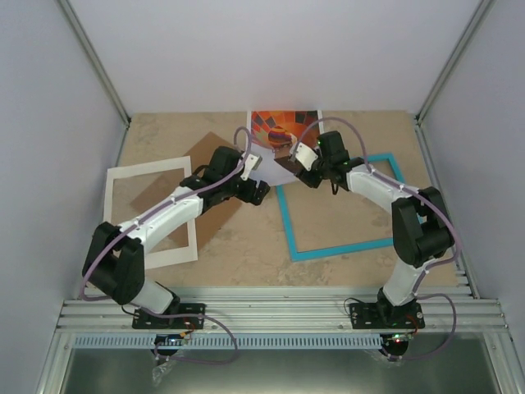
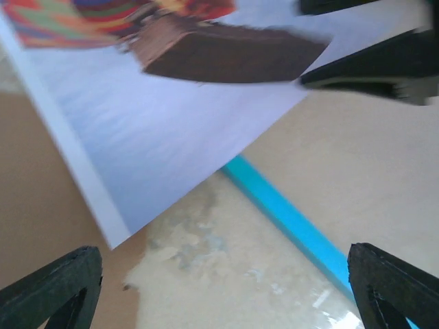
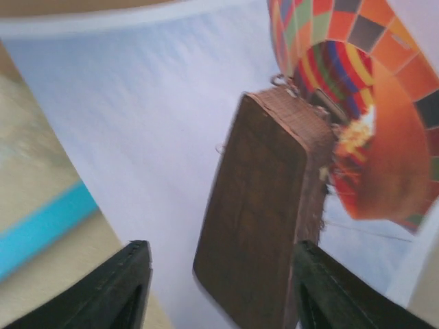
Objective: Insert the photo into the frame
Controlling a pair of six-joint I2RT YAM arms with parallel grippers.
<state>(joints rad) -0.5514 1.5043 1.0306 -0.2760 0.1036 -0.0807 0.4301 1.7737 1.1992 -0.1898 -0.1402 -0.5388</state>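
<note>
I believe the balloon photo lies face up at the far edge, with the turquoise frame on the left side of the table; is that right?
Not quite: the frame lies on the right side of the table, as the top view shows. The photo does lie face up at the far edge.

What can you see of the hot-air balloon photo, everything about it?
The photo is a rectangular paper print with a thin white border, showing a multicoloured, mostly orange balloon and brown wicker basket on pale sky. It lies picture up at the far middle of the table, its near edge overlapping the rim of the turquoise frame.
</note>
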